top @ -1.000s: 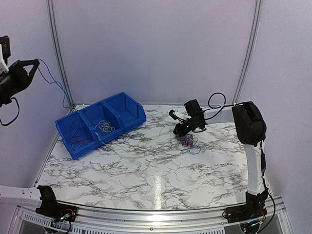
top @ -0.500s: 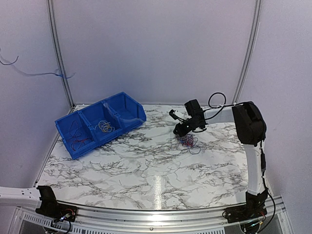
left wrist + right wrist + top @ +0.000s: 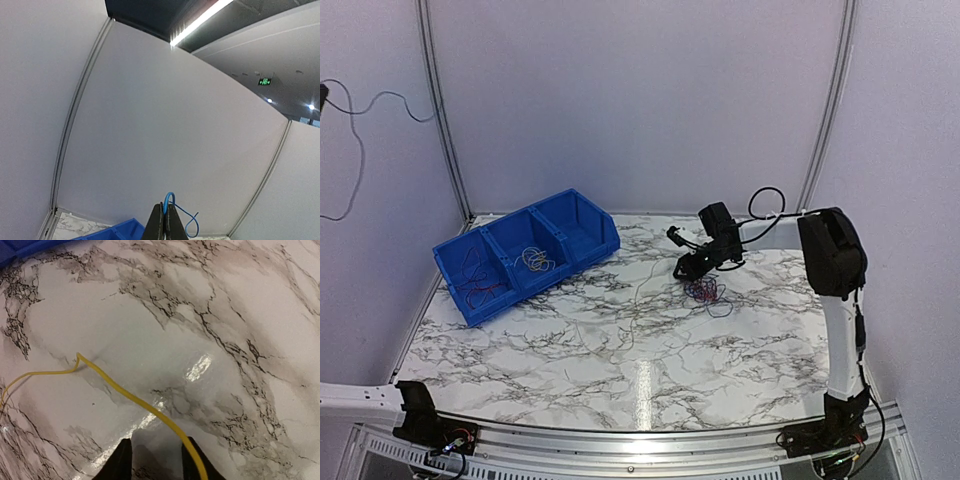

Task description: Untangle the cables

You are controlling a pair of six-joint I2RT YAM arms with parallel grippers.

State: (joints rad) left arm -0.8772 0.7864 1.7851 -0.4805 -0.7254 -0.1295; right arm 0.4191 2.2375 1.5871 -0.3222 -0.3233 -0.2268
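The left pincer point(image 3: 165, 207) points up toward the wall panels, clenched on a thin blue cable point(image 3: 171, 194). The right pincer point(image 3: 156, 460) is released low over the marble table point(image 3: 150, 315), where a yellow cable point(image 3: 120, 390) runs past one finger. The red-and-blue bundle point(image 3: 706, 291) lies just beside that pincer.

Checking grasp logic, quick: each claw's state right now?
Left claw: closed on a blue wire.
Right claw: open, gripping nothing; yellow wire lies beside it.

Bin point(image 3: 495, 305) sits back-left on the table point(image 3: 620, 370) with some cables point(image 3: 533, 260) in it, the tangle point(image 3: 705, 291) lies off right, just under the right gripper point(image 3: 688, 268).
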